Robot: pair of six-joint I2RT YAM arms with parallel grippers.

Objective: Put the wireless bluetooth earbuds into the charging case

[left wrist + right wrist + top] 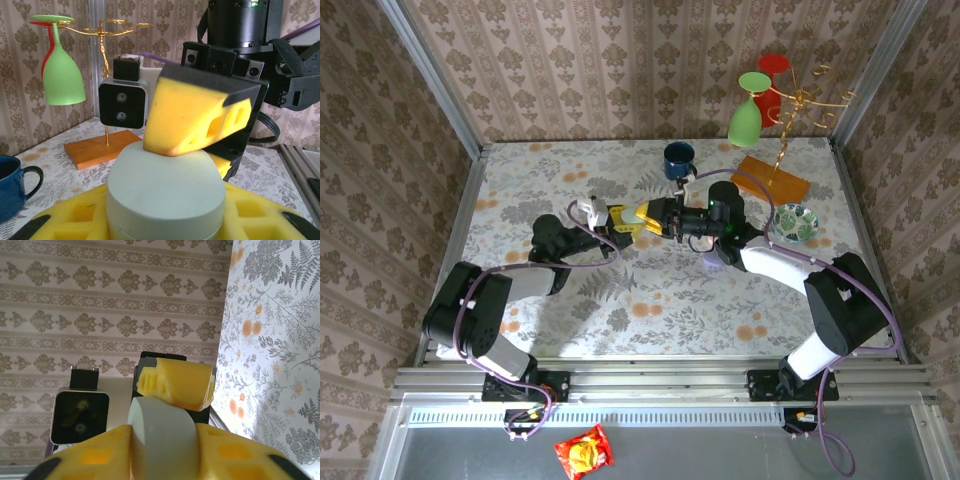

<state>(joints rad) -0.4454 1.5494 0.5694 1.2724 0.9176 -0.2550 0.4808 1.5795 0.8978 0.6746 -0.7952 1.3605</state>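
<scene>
The charging case (642, 213) is a pale green rounded box held above the middle of the table, where both grippers meet. My left gripper (625, 220) comes in from the left and is shut on it. In the left wrist view the case (165, 190) sits between that gripper's (165, 222) yellow pads (260, 220). My right gripper (662, 215) comes in from the right. Its pads (235, 455) press both sides of the case (162, 440), so this gripper (162, 457) is shut on it too. The case's lid is closed. The earbuds are out of view.
A blue mug (678, 158) stands behind the grippers. At the back right is a gold glass rack on an orange base (772, 180), with a green glass (745, 118) and a red glass (772, 70) hanging. A patterned bowl (794, 222) sits to the right.
</scene>
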